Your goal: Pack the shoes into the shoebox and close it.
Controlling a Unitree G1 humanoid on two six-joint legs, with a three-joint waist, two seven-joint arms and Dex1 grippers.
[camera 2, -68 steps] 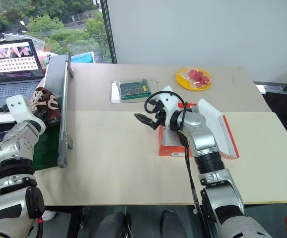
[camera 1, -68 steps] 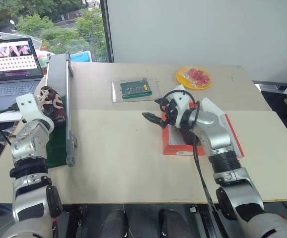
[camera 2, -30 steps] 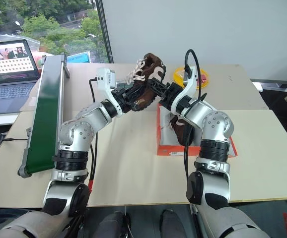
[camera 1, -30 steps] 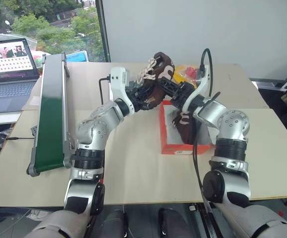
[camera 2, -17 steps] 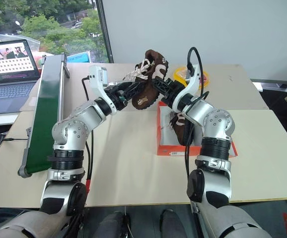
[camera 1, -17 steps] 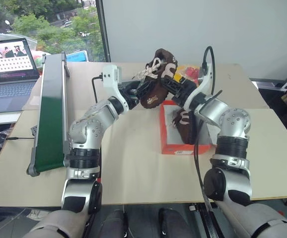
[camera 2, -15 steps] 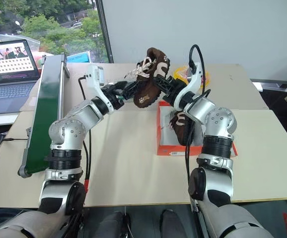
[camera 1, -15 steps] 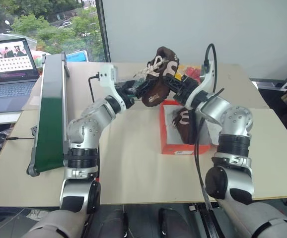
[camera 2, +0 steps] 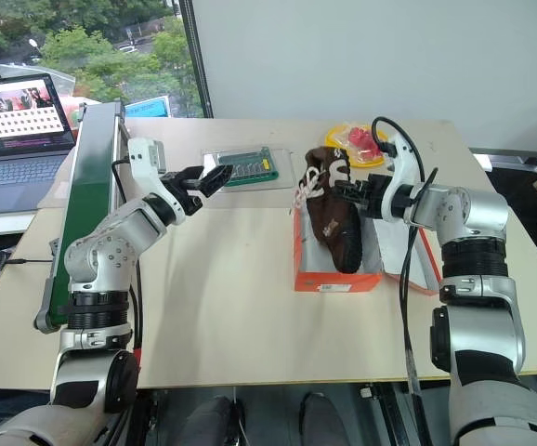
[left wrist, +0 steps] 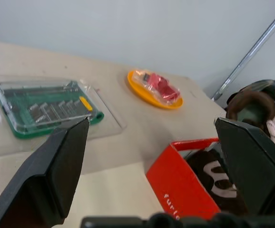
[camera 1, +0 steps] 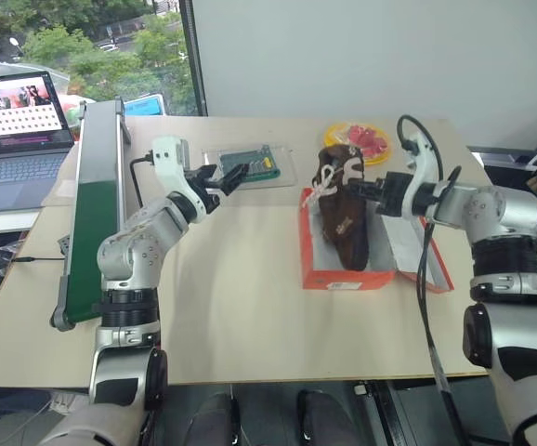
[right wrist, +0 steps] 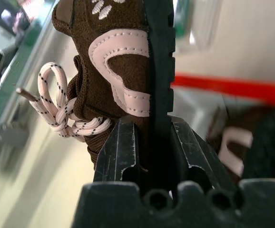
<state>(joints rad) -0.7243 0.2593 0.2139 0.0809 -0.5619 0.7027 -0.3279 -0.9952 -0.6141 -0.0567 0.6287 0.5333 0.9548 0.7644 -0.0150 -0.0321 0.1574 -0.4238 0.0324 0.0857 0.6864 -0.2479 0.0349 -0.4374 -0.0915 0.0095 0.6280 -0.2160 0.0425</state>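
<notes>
The left gripper (left wrist: 152, 161) has its two black fingers (left wrist: 56, 171) spread wide apart. Beyond them lie a clear flat plastic tray holding a green case of small tool bits, a round yellow plate with red pieces (left wrist: 154, 89), and an open orange-red cardboard shoebox (left wrist: 180, 183) holding a dark brown shoe with white markings (left wrist: 213, 178).

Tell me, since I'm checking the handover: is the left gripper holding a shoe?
No: the left gripper hangs open and empty over the table, while the right gripper is clamped on the shoe above the shoebox.
</notes>
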